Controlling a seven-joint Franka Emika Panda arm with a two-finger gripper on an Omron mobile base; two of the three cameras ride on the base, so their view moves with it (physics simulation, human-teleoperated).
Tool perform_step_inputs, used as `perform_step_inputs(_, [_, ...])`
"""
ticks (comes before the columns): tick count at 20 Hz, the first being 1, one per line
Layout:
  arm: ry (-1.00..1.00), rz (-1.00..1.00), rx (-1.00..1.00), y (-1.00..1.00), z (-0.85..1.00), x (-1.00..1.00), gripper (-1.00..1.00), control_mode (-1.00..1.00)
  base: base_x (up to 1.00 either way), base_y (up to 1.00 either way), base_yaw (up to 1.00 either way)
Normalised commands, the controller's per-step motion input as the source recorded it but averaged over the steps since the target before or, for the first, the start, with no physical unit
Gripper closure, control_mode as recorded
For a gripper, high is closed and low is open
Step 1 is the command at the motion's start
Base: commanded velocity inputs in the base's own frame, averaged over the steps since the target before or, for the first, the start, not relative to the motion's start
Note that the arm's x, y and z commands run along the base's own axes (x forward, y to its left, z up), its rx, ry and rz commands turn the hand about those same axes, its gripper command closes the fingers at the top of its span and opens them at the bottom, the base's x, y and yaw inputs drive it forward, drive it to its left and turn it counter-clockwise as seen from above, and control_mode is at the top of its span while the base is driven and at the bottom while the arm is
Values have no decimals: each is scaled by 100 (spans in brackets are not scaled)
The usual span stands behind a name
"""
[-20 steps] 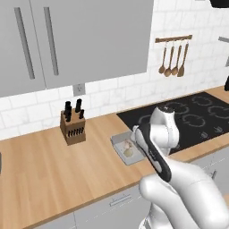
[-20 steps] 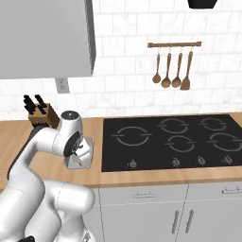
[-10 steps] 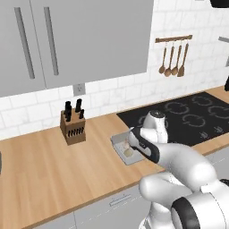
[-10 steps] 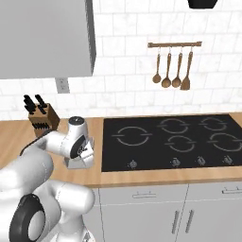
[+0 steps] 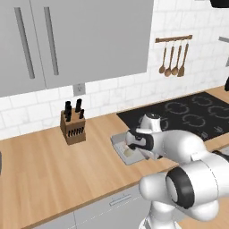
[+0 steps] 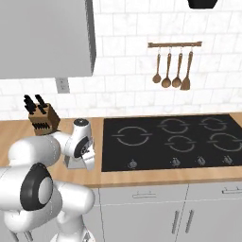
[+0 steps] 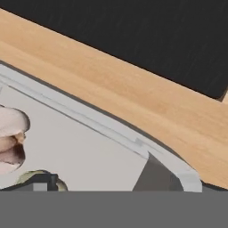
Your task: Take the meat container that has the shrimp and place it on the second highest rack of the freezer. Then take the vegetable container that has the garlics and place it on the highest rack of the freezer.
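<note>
Right under the fingers (image 5: pixel 130 147), spread wide and holding nothing, sits the vegetable container (image 5: pixel 120 150). In the hand view its grey rim (image 7: pixel 111 129) cuts diagonally across, with the garlics (image 7: pixel 11 138) off to one side of the fingers inside the tray. So the fingers hang over the tray's edge nearest the cooktop (image 6: pixel 175 139), and the tray's long side runs across their line. Beyond the rim comes a strip of counter (image 7: pixel 133 89), then the black cooktop. Further off stands the knife block (image 5: pixel 73 125).
</note>
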Motion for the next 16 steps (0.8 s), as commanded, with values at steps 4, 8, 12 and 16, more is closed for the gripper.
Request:
perform_step_inputs(4, [2,-6,0,3,-34,8,-100,-100,0,0,0])
perform_step_inputs(8, [0,-3,0,0,-13,0,100,-100,0,0,0])
perform_step_inputs(12, [12,0,0,0,-20,0,100,-100,0,0,0])
perform_step_inputs(16, [2,0,1,0,-9,-34,100,-100,0,0,0])
